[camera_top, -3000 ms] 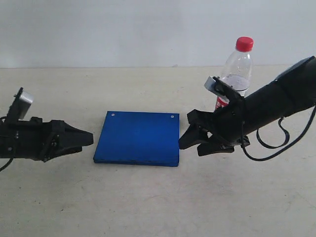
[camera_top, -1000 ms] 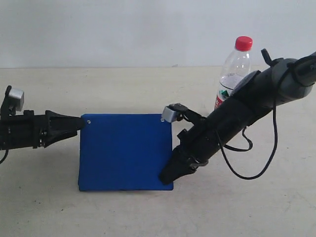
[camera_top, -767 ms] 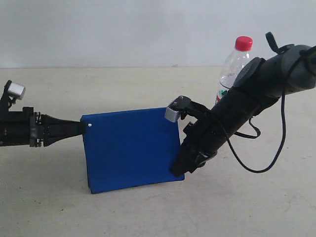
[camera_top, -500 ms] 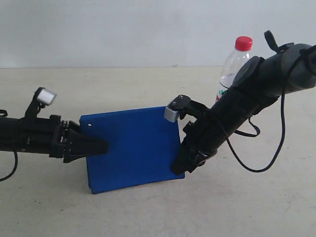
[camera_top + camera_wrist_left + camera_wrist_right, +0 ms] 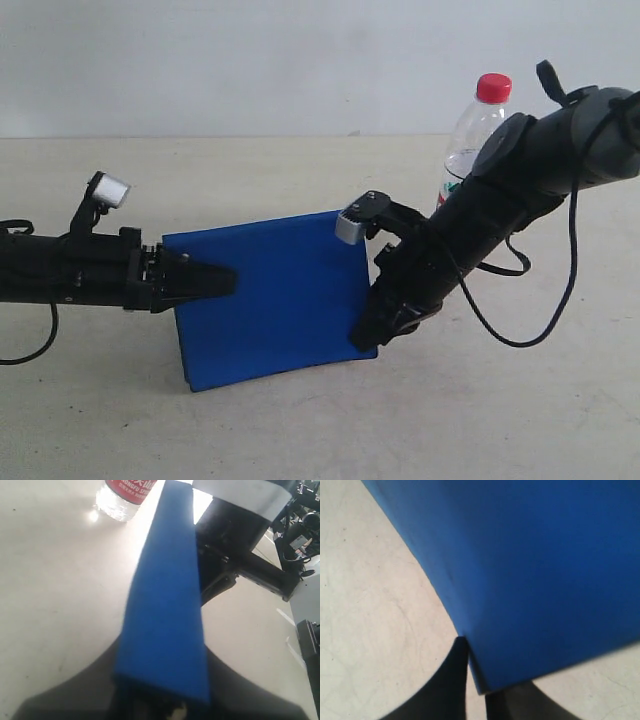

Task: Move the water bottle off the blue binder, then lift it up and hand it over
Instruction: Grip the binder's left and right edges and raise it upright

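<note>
The blue binder (image 5: 270, 300) is tipped up on edge, its face towards the exterior camera, and is held from both sides. My left gripper (image 5: 225, 282) reaches over its left edge; in the left wrist view the binder (image 5: 165, 595) runs edge-on between the jaws of the left gripper (image 5: 162, 647). My right gripper (image 5: 368, 335) is shut on the lower right corner, which sits between the dark fingers (image 5: 455, 680) of the right gripper (image 5: 485, 672). The water bottle (image 5: 478, 130), with its red cap, stands on the table behind the right arm, off the binder, with only its base (image 5: 125, 495) in the left wrist view.
The beige table (image 5: 300, 430) runs back to a pale wall (image 5: 250, 60). The bulky right arm (image 5: 520, 190), with a hanging black cable (image 5: 520, 335), crosses in front of the bottle's lower half. The left arm (image 5: 60, 275) lies low along the table.
The binder went from flat to tipped up on edge. My left gripper slid right from beside the binder onto its left edge. The bottle has stayed put.
</note>
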